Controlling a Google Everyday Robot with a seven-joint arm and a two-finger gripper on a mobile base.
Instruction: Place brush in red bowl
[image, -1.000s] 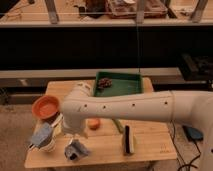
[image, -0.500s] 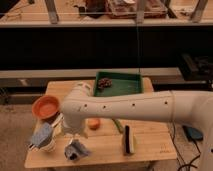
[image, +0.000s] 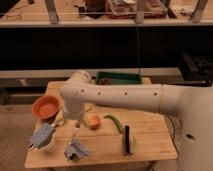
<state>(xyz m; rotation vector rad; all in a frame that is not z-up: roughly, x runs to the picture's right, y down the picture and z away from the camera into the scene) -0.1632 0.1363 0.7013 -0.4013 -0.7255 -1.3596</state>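
The white arm (image: 125, 97) crosses the middle of the frame from the right edge and covers much of the wooden surface (image: 150, 150) behind it. It also covers the lower edge of the green tray (image: 119, 78) at upper centre. What lies inside the tray cannot be made out.

The brush (image: 59, 121) shows only as a slim pale strip just below and right of the red bowl (image: 46, 107). Its upper end runs under the arm and its lower end runs toward a blue-grey thing, so its head cannot be picked out. A thin, pale utensil (image: 76, 132) below the arm is also hard to read.

The tool (image: 41, 137) hangs at the end of the arm, just right of the red bowl, with its pale fingers spread wide. Whether it touches the brush cannot be told. A pale rounded shape right beneath the blue-grey thing cannot be separated from it.

The red bowl sits at the left of the surface and shows only its plain orange-red inside. The brush lies outside it.

Elsewhere on the surface:
- A crumpled grey thing (image: 76, 149) sits at lower centre-left.
- A small orange fruit (image: 94, 121) sits near centre.
- A curved green vegetable (image: 115, 123) lies just right of the fruit.
- A black-and-yellow scrubber (image: 128, 139) lies further right.
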